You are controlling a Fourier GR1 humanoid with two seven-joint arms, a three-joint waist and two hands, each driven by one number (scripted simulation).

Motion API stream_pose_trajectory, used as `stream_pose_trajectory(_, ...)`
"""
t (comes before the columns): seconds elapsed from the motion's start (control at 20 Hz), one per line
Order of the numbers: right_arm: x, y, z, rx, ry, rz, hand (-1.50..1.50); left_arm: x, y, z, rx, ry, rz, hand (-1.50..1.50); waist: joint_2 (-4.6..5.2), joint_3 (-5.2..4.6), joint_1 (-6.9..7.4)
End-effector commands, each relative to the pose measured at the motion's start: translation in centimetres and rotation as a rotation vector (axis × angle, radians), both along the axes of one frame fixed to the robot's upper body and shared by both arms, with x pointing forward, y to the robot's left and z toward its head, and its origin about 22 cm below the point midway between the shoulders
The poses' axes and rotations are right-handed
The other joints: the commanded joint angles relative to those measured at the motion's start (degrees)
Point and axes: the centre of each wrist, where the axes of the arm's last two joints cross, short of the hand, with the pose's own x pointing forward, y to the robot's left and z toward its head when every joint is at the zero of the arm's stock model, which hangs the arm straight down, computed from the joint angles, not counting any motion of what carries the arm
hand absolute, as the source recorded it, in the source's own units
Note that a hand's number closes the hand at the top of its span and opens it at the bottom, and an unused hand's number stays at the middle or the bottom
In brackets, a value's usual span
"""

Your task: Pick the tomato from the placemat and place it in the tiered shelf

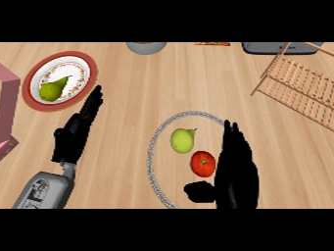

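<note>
Far left: a pink tray point(7, 105) runs off the edge; it plays no part in the task.

Next, a red-rimmed plate point(59, 81) carries a green pear point(52, 90), well apart from the working area, so it should not interfere.

The left hand point(75, 130) lies between the plate and the placemat, fingers straight and relaxed, holding nothing. It appears parked to leave the other side free.

Centre: the placemat point(155, 147), round with a pale speckled rim, holds a yellow-green pear point(182, 140) and the tomato point(203, 163). The tomato sits just below and right of the pear, near it; contact cannot be confirmed. It has not been lifted.

The right hand point(234, 169) stands just right of the tomato, fingers straight and together, pointing up the view, thumb set out below the fruit. It is not closed on anything. Judged purpose: to bracket the tomato from the side away from the pear, so closing need not disturb it.

Far right: the wooden shelf point(307, 86), destination, well apart from the tomato.
</note>
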Motion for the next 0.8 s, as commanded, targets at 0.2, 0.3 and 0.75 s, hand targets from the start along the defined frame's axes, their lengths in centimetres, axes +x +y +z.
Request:
stream_pose_trajectory(0.2,0.5,0.5,-1.5,0.015,0.150,-0.184,-1.50,0.0,-0.6,-1.6,0.013,-0.020,-0.001,0.00,0.09,0.00,-0.47)
stream_pose_trajectory(0.3,0.3,1.7,-1.9,0.005,0.152,-0.183,-1.50,-1.1,-0.9,-2.0,-0.002,0.004,-0.017,0.00,0.00,0.00,0.18)
stream_pose_trajectory(0.75,1.2,0.1,-3.9,0.001,0.185,-0.199,-1.50,-0.2,-0.5,-0.6,-0.013,0.011,0.005,0.00,0.00,0.04,-0.25)
